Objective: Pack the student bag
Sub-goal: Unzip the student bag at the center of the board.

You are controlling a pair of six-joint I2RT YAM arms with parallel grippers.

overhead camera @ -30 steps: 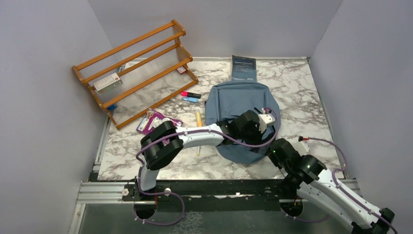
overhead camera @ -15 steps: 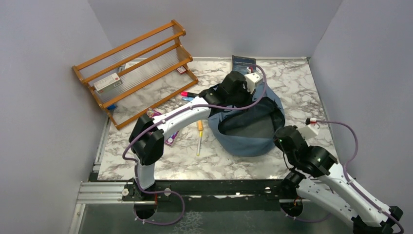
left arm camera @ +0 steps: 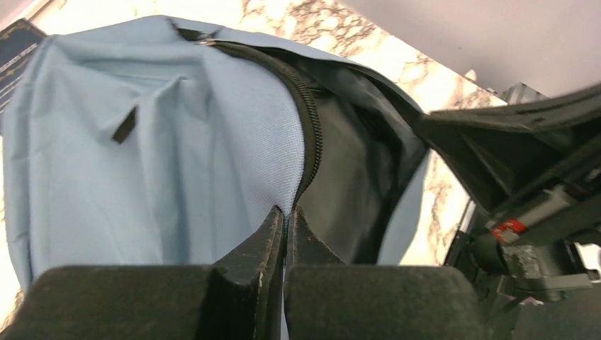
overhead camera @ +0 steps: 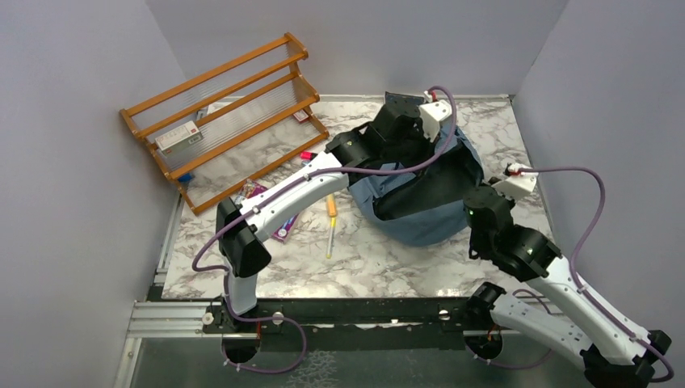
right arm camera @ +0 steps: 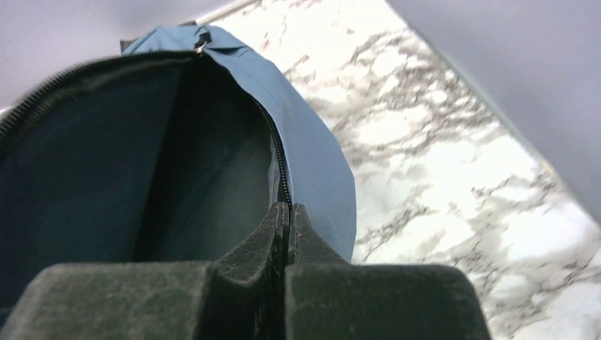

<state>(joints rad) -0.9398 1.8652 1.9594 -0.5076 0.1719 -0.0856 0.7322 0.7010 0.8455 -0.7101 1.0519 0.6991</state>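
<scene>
- The left hand (left arm camera: 285, 216) is closed to a sliver. Its two black fingertips pinch the rim of the soft dusty-blue fabric backpack (left arm camera: 142, 156) right at the black zipper (left arm camera: 310, 142) (the cloth edge runs straight into the pinch).
- The right hand (right arm camera: 287, 210) is pressed just as narrow and clamps another part of the backpack's rim, again on the zipper line. Blue outer cloth lies to its right and dark lining to its left.
- Seen from above, the backpack sits on the white-and-grey marbled desk (overhead camera: 501, 129), toward the far right. Its mouth is held open between the two hands, so the dark lining (overhead camera: 420, 194) shows.
- The left hand grips the far side of the mouth, and the right hand grips the side nearest the right wall.
- A thin yellow pen-shaped stick (overhead camera: 329, 234) lies on the desk just left of the backpack.
- A slatted wooden rack (overhead camera: 218, 113) stands at the far left, well apart from the backpack (small items lie around its foot, too small to name).
</scene>
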